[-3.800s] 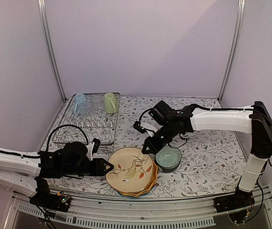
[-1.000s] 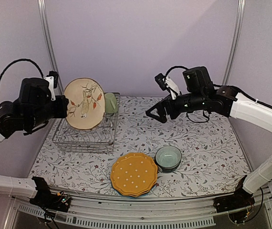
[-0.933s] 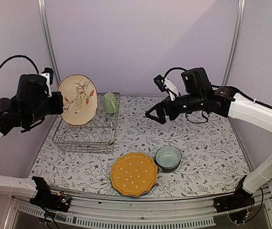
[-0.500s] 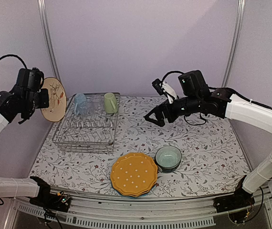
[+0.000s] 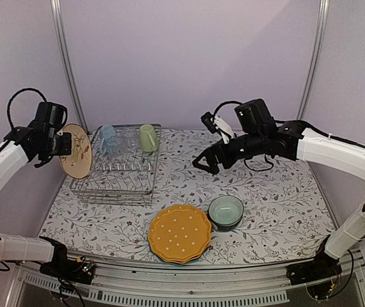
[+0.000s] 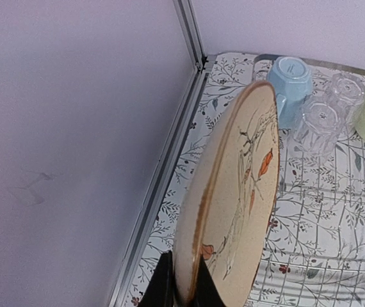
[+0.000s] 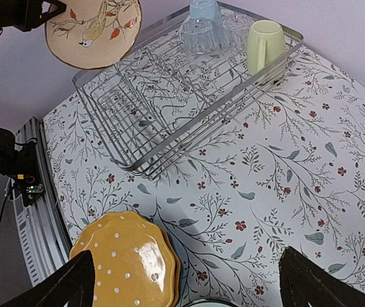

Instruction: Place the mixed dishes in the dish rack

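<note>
At the bench's far left corner, the dish rack (image 5: 109,191) was loaded with light blue mug (image 5: 107,137), clear glass (image 7: 198,35) and pale yellow-green mug (image 5: 148,137). The tan bird-patterned plate (image 5: 77,151) was grasped on edge by the left hand (image 6: 181,291) at the rack's left edge. The right hand (image 5: 205,164) was held released above mid-bench.

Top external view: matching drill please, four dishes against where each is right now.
1. tan bird plate
2. yellow dotted plate
3. teal bowl
4. pale yellow-green mug

A. in the dish rack, far right corner
B. on the table, right of a flat plate
C. on edge in the left fingers, by the rack's left side
D. flat near the table's front edge

Pairs: 1-C, 2-D, 3-B, 4-A
</note>
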Robot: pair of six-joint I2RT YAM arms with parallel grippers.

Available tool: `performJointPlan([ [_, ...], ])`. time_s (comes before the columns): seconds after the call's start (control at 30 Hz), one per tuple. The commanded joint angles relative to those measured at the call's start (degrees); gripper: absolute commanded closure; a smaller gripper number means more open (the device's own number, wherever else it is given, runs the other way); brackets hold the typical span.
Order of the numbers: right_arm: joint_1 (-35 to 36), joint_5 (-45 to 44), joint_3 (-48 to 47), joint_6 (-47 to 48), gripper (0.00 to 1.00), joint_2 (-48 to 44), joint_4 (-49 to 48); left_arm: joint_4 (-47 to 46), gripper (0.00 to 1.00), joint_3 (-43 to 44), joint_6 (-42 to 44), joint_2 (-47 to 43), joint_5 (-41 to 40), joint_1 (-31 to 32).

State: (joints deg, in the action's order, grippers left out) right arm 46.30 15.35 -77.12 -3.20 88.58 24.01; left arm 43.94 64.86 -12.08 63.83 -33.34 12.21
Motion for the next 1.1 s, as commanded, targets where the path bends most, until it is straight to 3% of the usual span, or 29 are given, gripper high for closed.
performJointPlan([
  [0.0,-0.5,0.7,0.8,0.0,0.01,0.5,-0.7,-9.1,1.0,0.4,1.1,0.0,0.7,-1.4],
  [0.67,-1.0,1.4,4.2,-0.2,0.01,-0.9,-1.8,-9.6,1.0,-2.9,0.5,7.4,3.6,-2.1],
  [1.07,-1.0,1.6,4.9,-0.1,0.02,-0.3,-0.3,-7.0,1.0,-4.6,-0.9,7.5,-1.5,3.1],
])
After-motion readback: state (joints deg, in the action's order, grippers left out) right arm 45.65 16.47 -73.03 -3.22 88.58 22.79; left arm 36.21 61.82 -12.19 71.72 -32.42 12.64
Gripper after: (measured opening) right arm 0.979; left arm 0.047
